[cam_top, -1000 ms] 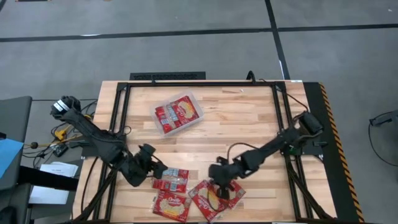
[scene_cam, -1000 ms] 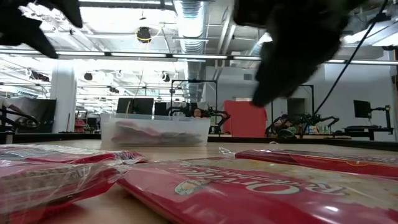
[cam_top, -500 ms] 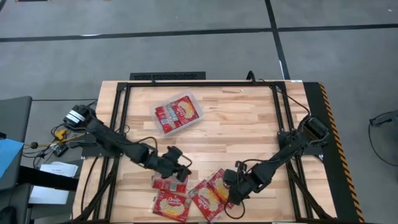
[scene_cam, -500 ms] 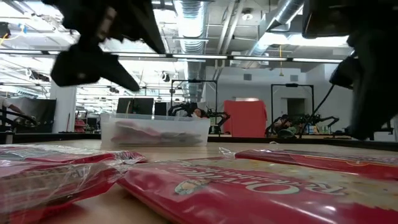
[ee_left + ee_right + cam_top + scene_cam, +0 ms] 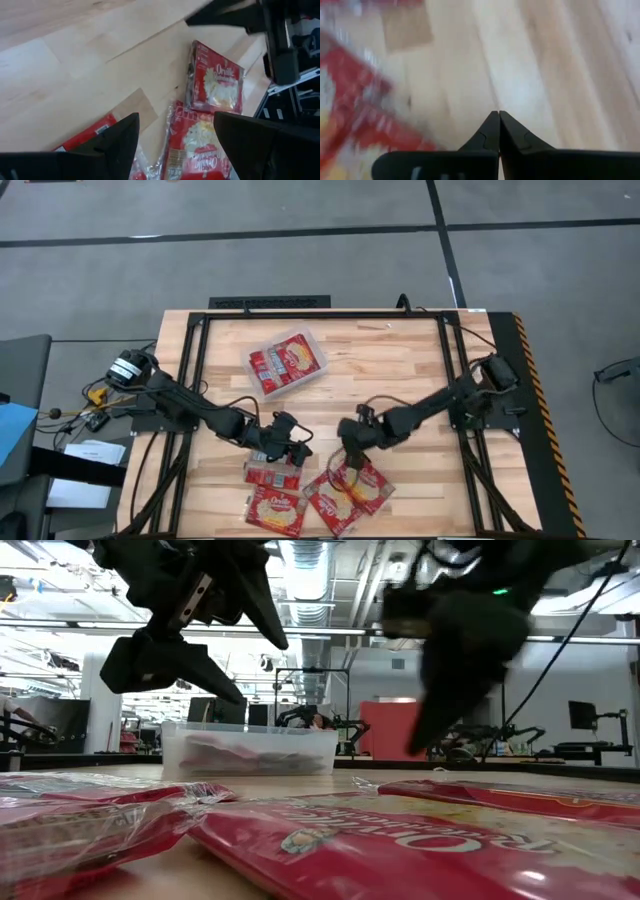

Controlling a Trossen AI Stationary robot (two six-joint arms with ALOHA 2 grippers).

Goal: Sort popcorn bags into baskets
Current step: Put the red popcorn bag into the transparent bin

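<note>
Several red popcorn bags lie flat near the table's near edge: one below my left gripper, one nearer the edge, two overlapping by my right gripper. The clear tray sits toward the far side with bags in it. My left gripper hovers open above the table just beyond the left bag; its wrist view shows bags ahead of the open fingers. My right gripper is shut over bare wood at the far edge of the right bags.
A black metal frame runs around the table's far and side edges. Bare wood lies between the tray and the bags. In the low view the tray stands behind the bags, and both grippers hang above them.
My left gripper has swung toward the table's right, from left of the bags to above the left bag. My right gripper went toward the near right corner, then came back toward the left and far side, to the far edge of the right bags.
</note>
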